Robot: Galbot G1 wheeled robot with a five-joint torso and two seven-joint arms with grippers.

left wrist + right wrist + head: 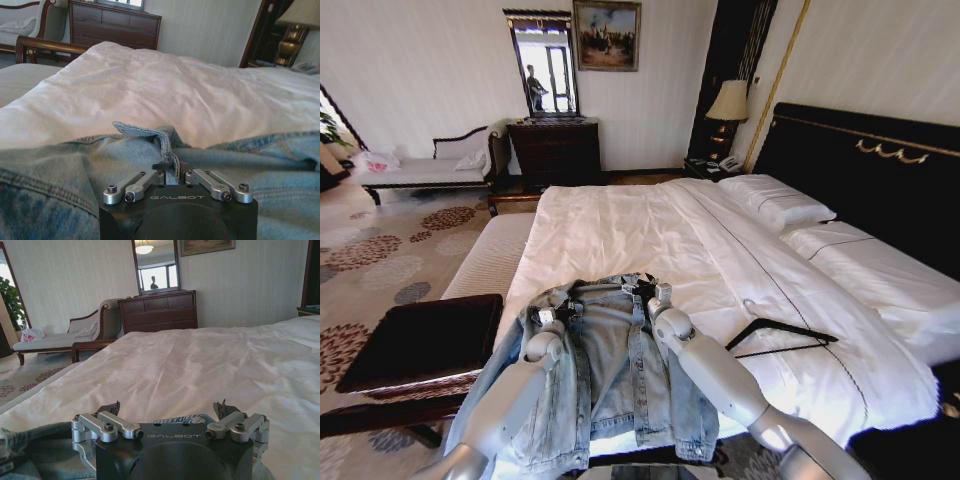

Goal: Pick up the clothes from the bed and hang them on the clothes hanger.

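The clothes (610,375), a faded light blue denim jacket, lie spread across the foot end of the bed (620,230) on the white duvet. At the jacket's left shoulder my left gripper (560,312) is shut; the left wrist view shows the left gripper (172,172) pinching a raised fold of denim (145,132). By the collar on the other side, my right gripper (645,292) is open. In the right wrist view the right gripper (167,410) has its fingers spread wide over a bit of denim (182,419). The black clothes hanger (800,330) lies flat on the duvet, to the right of the jacket.
A dark wooden tray table (420,340) stands left of the bed's foot, with a padded bench (495,255) beyond it. White pillows (775,200) lie against the black headboard. A dresser (555,150), a daybed (420,170) and a lamp (728,100) line the far wall.
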